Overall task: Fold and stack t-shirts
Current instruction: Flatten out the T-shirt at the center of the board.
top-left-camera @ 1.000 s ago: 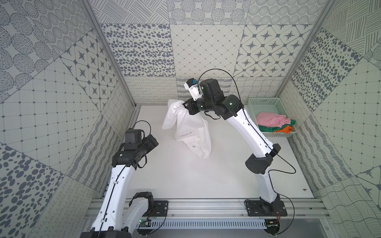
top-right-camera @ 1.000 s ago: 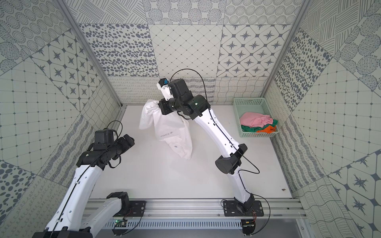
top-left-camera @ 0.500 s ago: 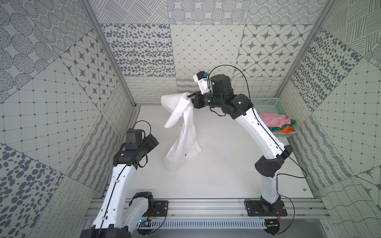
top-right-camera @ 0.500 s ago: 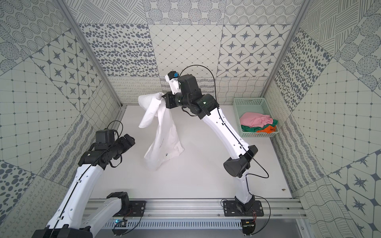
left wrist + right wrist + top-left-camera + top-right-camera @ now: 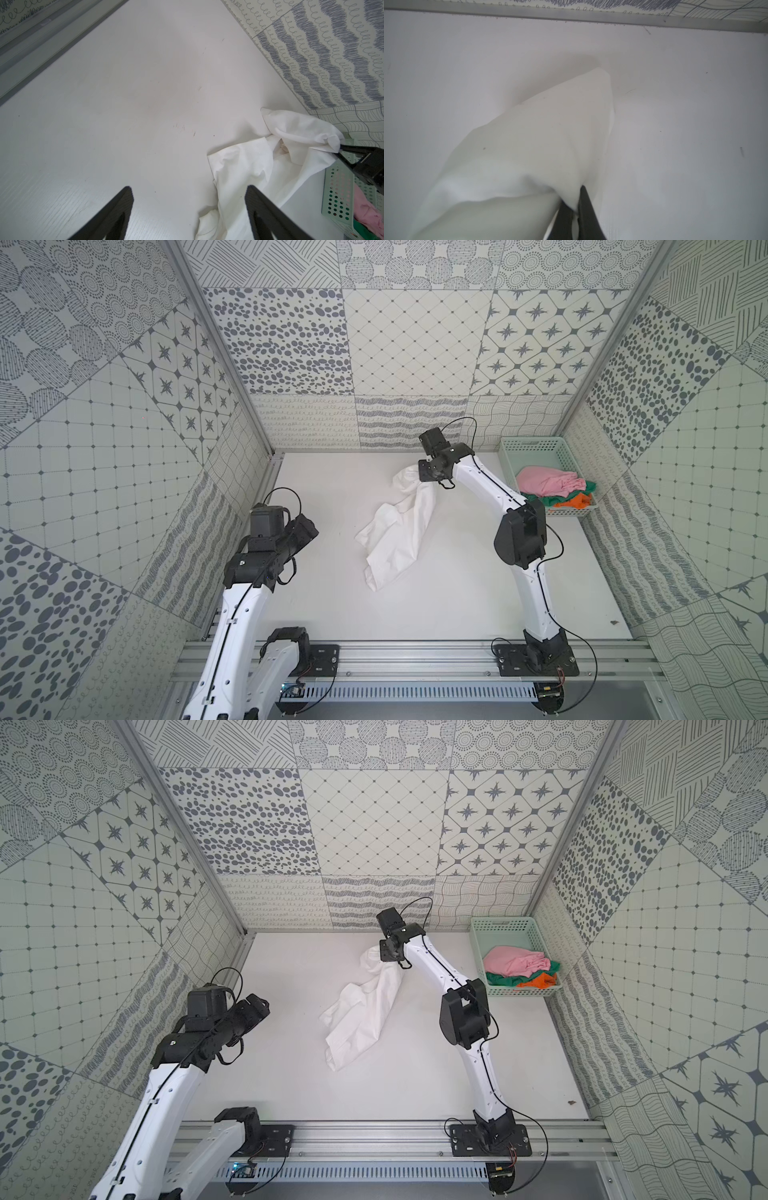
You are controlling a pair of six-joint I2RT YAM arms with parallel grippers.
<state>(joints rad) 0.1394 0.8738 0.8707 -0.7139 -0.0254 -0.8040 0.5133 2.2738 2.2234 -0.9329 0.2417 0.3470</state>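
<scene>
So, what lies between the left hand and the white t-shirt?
Nothing but bare table, as both top views show; the left hand is apart from the white t-shirt.

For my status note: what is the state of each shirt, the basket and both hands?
white t-shirt: unfolded, crumpled on the table, one end held up by the right hand.
pink t-shirt: crumpled, on top in the basket.
green t-shirt: crumpled, under the pink one.
orange t-shirt: crumpled, partly covered, at the basket's near edge.
basket: upright, holding three shirts.
left hand: open, empty.
right hand: shut on the white t-shirt.
</scene>
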